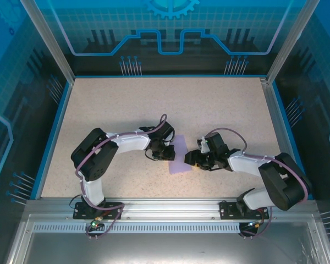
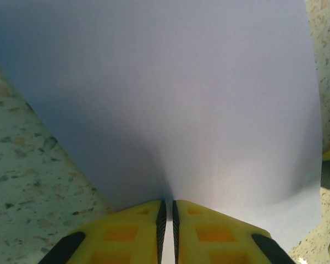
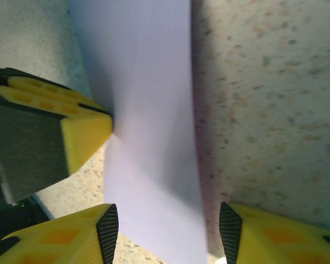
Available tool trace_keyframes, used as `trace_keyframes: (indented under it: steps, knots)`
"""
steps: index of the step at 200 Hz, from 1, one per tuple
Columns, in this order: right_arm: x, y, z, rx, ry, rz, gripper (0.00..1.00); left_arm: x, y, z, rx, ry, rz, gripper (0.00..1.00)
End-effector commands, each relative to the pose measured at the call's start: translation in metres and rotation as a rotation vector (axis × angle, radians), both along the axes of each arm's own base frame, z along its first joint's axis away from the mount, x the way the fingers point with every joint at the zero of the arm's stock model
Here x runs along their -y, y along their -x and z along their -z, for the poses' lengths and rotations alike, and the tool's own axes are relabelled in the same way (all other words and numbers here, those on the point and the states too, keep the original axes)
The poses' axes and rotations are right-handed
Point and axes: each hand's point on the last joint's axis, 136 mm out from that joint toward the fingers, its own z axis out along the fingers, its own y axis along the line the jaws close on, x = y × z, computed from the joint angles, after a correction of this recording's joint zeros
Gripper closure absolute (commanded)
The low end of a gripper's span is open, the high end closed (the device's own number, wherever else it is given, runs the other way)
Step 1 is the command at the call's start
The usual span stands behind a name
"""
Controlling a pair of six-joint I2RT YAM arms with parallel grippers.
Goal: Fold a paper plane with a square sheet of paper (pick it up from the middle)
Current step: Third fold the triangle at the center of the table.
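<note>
The square sheet of paper (image 1: pixel 180 155) is plain lavender and sits between my two grippers at the middle of the table. My left gripper (image 1: pixel 164 152) is shut on its left edge. In the left wrist view the yellow jaws (image 2: pixel 168 203) pinch the sheet (image 2: pixel 181 99), which bows up and away from them. My right gripper (image 1: pixel 196 160) stands open at the sheet's right side. In the right wrist view the paper (image 3: pixel 148 143) runs between the spread fingertips (image 3: pixel 169 223) without being clamped, and the left gripper's yellow finger (image 3: pixel 85 132) touches its far edge.
The speckled beige table (image 1: pixel 154 104) is bounded by a blue rim (image 1: pixel 52 137) and see-through walls. The arm bases stand on the metal rail (image 1: pixel 165 209) at the near edge. Open tabletop stretches behind and to both sides of the grippers.
</note>
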Motion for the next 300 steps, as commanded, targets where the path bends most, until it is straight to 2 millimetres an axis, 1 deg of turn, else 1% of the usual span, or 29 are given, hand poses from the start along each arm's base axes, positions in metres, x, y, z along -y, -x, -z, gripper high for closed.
trace_keyframes:
  steps: [1, 36, 78, 116, 142, 177, 197, 221, 240, 300]
  knots:
    - [-0.011, 0.001, -0.008, -0.003, -0.07, -0.016, 0.48, -0.011, 0.014, 0.022, -0.035, -0.057, 0.028, 0.84]
    - [-0.012, 0.002, -0.019, 0.009, -0.096, -0.007, 0.54, -0.01, 0.013, 0.019, -0.029, -0.049, 0.031, 0.84]
    - [-0.009, 0.003, -0.025, 0.016, -0.093, 0.004, 0.67, -0.01, 0.011, 0.015, -0.02, -0.041, 0.031, 0.84]
    - [-0.013, -0.001, -0.03, 0.023, -0.112, 0.005, 0.75, -0.009, 0.009, 0.011, -0.016, -0.027, 0.025, 0.84]
    - [-0.019, -0.006, -0.034, 0.027, -0.142, -0.001, 0.81, -0.008, 0.007, 0.008, -0.013, -0.016, 0.022, 0.84]
    - [-0.026, -0.01, -0.032, 0.014, -0.163, -0.011, 0.88, -0.007, 0.007, 0.006, -0.014, -0.005, 0.019, 0.84]
    - [-0.028, -0.012, -0.032, 0.016, -0.171, -0.01, 0.91, -0.007, 0.007, 0.005, -0.014, 0.003, 0.018, 0.84]
    - [-0.033, -0.016, -0.032, 0.01, -0.19, -0.007, 0.92, -0.006, 0.006, 0.001, -0.01, 0.019, 0.018, 0.84]
    - [-0.041, -0.02, -0.034, 0.019, -0.208, -0.016, 0.92, -0.005, 0.006, -0.002, -0.012, 0.032, 0.019, 0.84]
    - [-0.051, -0.031, -0.023, -0.002, -0.206, 0.0, 0.93, -0.009, 0.005, -0.007, -0.01, 0.073, -0.011, 0.86]
